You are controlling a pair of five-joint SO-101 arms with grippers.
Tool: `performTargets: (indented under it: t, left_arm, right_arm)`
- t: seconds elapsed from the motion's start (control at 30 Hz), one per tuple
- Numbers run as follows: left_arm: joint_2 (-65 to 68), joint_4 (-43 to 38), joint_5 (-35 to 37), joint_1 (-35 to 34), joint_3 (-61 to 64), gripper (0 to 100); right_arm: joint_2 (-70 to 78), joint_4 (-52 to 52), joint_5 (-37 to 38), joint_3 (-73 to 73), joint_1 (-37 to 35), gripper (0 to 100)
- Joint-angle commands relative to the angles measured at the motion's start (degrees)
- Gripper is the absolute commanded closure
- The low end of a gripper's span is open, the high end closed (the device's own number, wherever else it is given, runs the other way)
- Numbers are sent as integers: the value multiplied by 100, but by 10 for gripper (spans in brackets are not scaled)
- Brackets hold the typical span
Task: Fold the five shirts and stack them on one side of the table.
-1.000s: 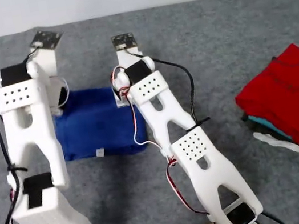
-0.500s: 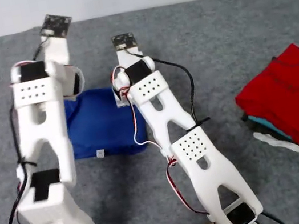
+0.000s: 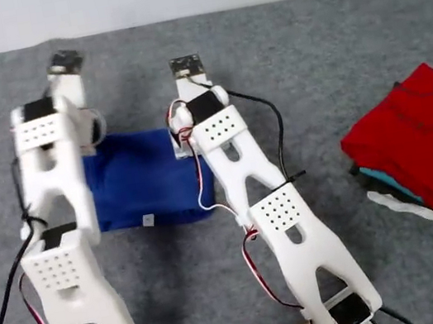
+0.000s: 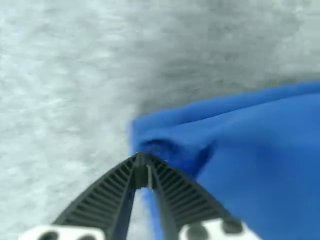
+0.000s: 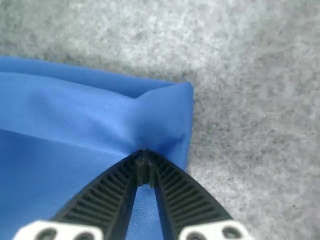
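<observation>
A: Grippers?
B: Left gripper [image 4: 142,160] shut, empty, just above one far corner of the blue shirt [image 3: 149,182]. Right gripper [image 5: 144,157] clamped on the other far corner.
A: Surroundings?
B: Shirt lies on the grey table [image 3: 306,54] between both arms, which cover its side edges. Folded stack [image 3: 417,135], red on top, sits well apart at the table's right side.

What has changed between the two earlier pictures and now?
The left arm swung toward the right arm, then partly back. The right arm shifted only slightly. Now the left gripper is shut and empty just above one corner, and the right gripper is shut on another corner of the blue fabric shirt, which lies roughly where it was. The pile of folded shirts with the red one on top stayed in place.
</observation>
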Motion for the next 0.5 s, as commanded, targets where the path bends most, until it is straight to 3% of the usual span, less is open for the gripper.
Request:
performTargets:
  t: [0.0, 0.23, 0.37, 0.47]
  left_arm:
    - [-26, 343, -360, -273, -505, 994]
    - [-62, 1081, -536, -501, -1297, 994]
    - [-18, 1565, -501, 44, -1938, 994]
    - [9, 1495, -492, 545, -1956, 994]
  right_arm:
    - [-13, 75, 53, -237, 180, 990]
    - [-13, 75, 53, -255, 163, 990]
    - [-13, 75, 53, -255, 154, 990]
    - [-13, 66, 53, -246, 154, 990]
